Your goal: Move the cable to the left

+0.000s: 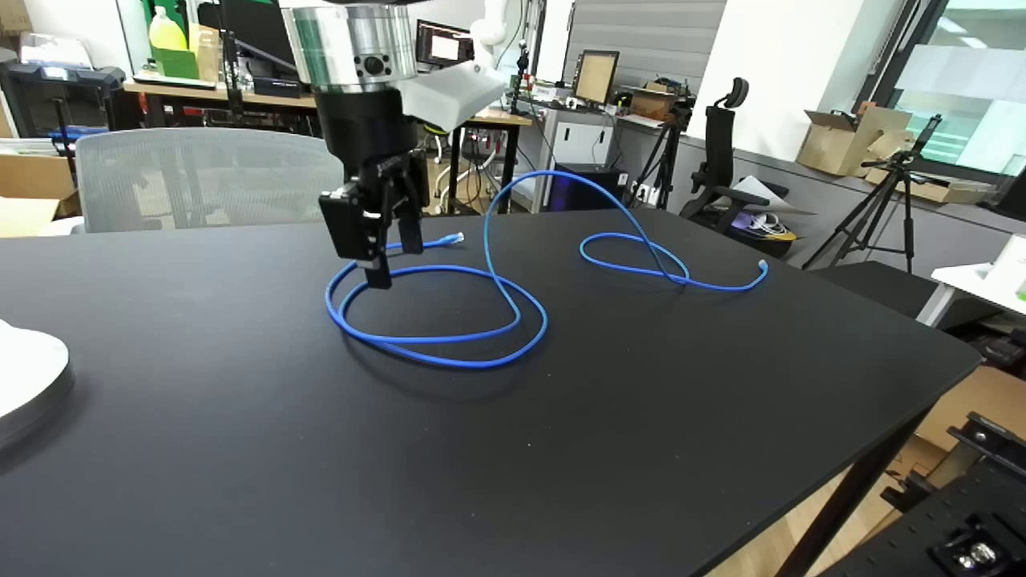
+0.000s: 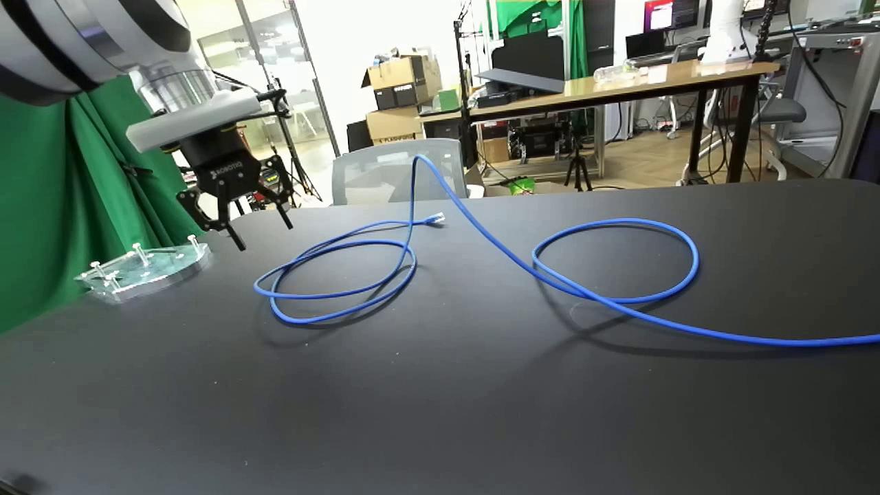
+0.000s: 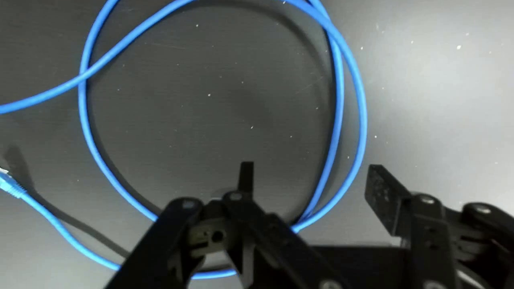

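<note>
Because nothing is holding the cable (image 1: 553, 173), it lies by its own weight across the dark table (image 2: 412, 412), and its springiness probably explains why an arch (image 2: 412, 185) stands up off the surface between its two looped parts. The gripper (image 3: 313, 184) hangs above the table with its jaws spread, grasping nothing. Seen from the wrist, one of its fingers (image 3: 383, 200) shows outside the coil (image 3: 363, 120) and the other over its inside, with two strands (image 3: 339, 92) running side by side through the gap; I judge this straddle is meant to catch both at once when the gripper comes down and closes. How far beneath the fingers those strands lie is hard to read from above.

By count: one gripper with two fingers; one cable with two ends (image 1: 762, 267). A plug (image 1: 453, 239) finishes the end beside the coil, and the opposite end lies past a single loop (image 2: 625, 222). The coil itself has two overlapping turns, which should make it likely to drag or unwind unevenly if only one strand is caught. One clear plate (image 2: 155, 275), carrying at least three upright pegs (image 2: 141, 256), sits near the table's edge, apart from the cable, and one mesh chair (image 1: 208, 176) stands behind the table.
</note>
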